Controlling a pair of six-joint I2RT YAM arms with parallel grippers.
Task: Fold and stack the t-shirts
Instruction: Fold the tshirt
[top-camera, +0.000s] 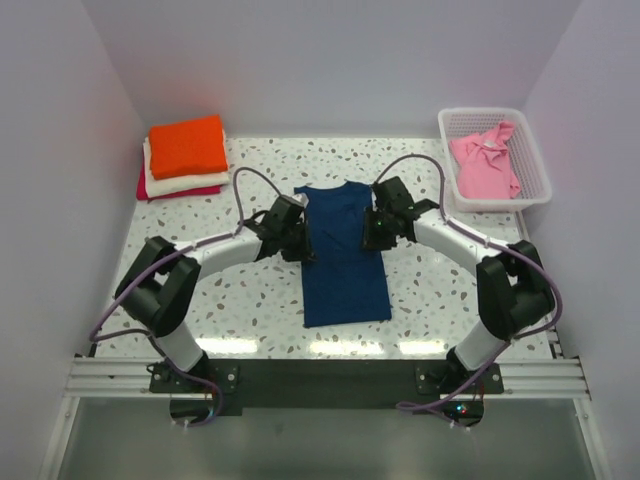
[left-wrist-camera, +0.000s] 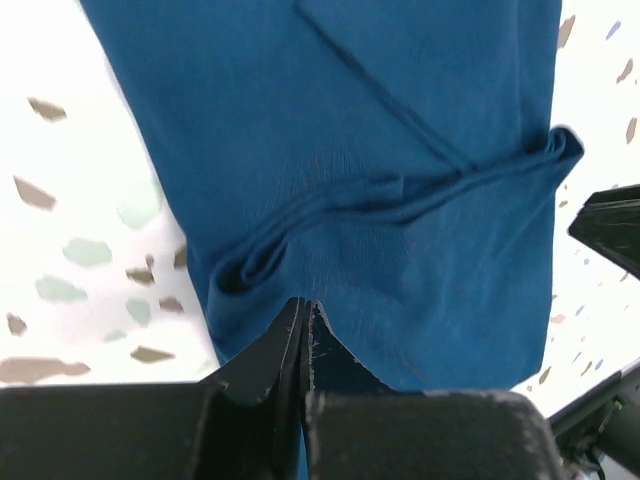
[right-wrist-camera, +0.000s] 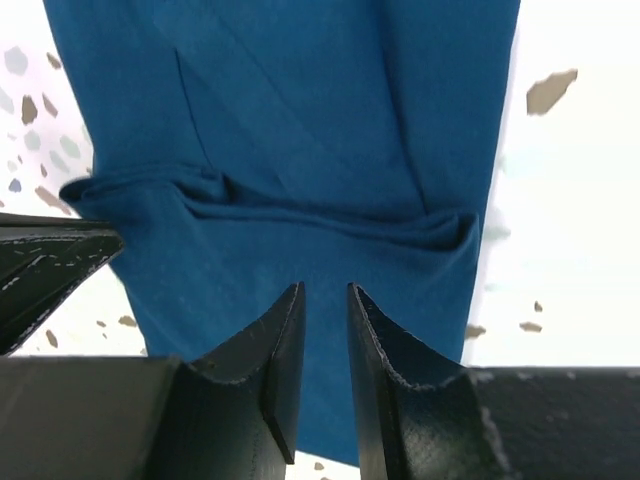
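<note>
Stack at the far-left corner of the table (top-camera: 440, 290): orange t-shirt (top-camera: 187, 145) on top, cream t-shirt (top-camera: 180, 184) under it, magenta t-shirt (top-camera: 143, 186) at the bottom. All three are folded, and the magenta one pokes out on the left side.

Left arm reaches in toward the centre. Left gripper (top-camera: 293, 232) (left-wrist-camera: 305, 312) sits at the left edge of the navy t-shirt (top-camera: 343, 260) (left-wrist-camera: 400, 150) (right-wrist-camera: 300, 100), toward its far end. Wrist view: fingers pressed together, no gap at the tips, tips down at the cloth. Cannot tell whether a layer of cloth is nipped between them.

Navy t-shirt lies flat mid-table between the two arms, folded lengthwise into a narrow strip, collar end away from the bases, hem end toward them. Both sides are turned in, and diagonal fold edges show on top in both wrist views. A bunched ridge of cloth runs across the strip from side to side, just beyond both sets of fingertips.

Right gripper (top-camera: 380, 228) (right-wrist-camera: 325, 295) is at the right edge of the strip, opposite the left one and level with it. Wrist view: fingers apart by a narrow slot, blue cloth visible through the slot, nothing seen clamped. Each wrist view catches a dark part of the other gripper at its frame edge.

Basket (top-camera: 535, 165), white lattice, stands at the far-right corner, well apart from the navy t-shirt. Pink t-shirt (top-camera: 483, 165) lies crumpled inside it, not folded.
</note>
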